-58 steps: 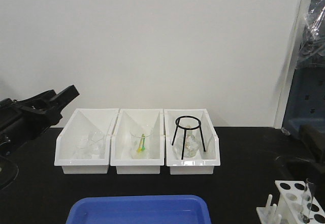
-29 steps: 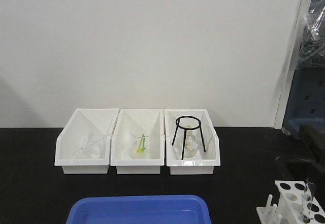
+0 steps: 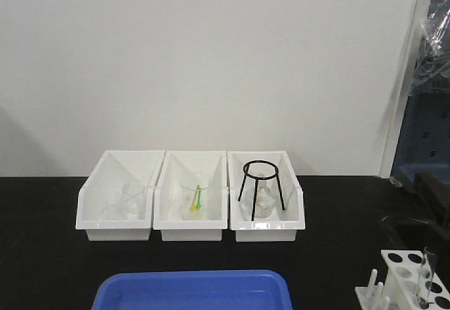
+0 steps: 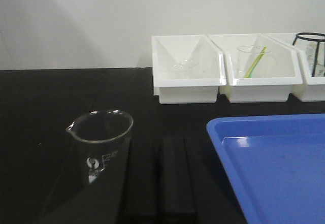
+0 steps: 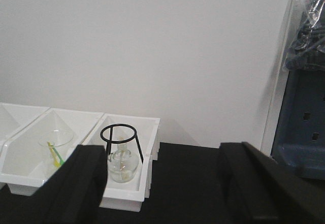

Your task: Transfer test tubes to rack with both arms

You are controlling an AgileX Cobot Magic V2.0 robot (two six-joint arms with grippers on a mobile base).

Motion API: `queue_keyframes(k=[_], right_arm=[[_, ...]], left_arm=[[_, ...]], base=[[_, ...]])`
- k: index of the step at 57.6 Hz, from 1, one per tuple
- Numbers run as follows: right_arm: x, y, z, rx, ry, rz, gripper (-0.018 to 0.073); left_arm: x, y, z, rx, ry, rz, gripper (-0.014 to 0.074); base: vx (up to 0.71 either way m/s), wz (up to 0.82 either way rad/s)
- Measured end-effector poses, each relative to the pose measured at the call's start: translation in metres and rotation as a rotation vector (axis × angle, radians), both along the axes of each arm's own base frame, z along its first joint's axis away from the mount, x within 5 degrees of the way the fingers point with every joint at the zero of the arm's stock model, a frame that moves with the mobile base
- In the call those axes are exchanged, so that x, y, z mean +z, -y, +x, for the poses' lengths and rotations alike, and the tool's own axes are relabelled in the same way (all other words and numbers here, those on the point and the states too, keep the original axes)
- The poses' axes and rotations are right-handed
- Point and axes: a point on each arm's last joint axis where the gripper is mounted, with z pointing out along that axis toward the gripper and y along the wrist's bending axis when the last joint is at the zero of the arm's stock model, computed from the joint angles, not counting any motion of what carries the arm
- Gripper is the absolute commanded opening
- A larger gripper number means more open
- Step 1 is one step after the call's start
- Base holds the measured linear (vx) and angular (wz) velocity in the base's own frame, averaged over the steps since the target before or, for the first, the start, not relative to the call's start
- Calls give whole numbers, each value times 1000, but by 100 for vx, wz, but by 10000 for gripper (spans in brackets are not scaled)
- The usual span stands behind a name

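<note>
The black worktop (image 3: 42, 254) carried a blue tray (image 3: 193, 290) near centre and three white bins (image 3: 190, 196) far behind, leaving open room between. The rack (image 3: 411, 282) stood at the near right edge, holding one test tube (image 3: 426, 271) upright: light, slippery, fragile glass, probably best gripped near its top. The right gripper (image 5: 162, 183) stood apart, empty; the left gripper (image 4: 160, 176) appeared together.

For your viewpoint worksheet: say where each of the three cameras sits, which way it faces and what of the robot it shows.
Front: faces the wall over three white bins; part of the right arm visible.
Left wrist: low over the table; beaker, blue tray, dark gripper.
Right wrist: open right gripper frames the black tripod.
All share the bins.
</note>
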Motion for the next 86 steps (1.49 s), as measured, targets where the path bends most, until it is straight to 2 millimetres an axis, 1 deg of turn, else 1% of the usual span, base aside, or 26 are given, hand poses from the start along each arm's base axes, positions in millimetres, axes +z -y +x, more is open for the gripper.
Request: queue_keyframes(k=[5,9,18,57,70,79,86], right_arm=[[0,0,0,0,0,0,519],[0,0,0,0,1,0,519],[0,0,0,0,0,0,519],[0,0,0,0,0,-1,519],[3,1,0,-12,30,-16,500],[3,1,0,-11,33,-37,460],[7,1,-8,1,56,-72,365]], left_arm=[[-9,-2,-2,39,-31,-14,-6],[-10,-4,-2,72,-43,-23,-6],[-10,-5,-2,101,-44,-28,-6],[-10,-6,-2,106,-44,-29,-5],[-10,-6,-2,106,-44,-29,-5],[-10,-6,-2,106,-44,-29,-5],[-10,-6,-2,106,-44,-29,-5]], base=[[0,0],[0,0],[0,0],[0,0],[0,0],[0,0],[0,0]])
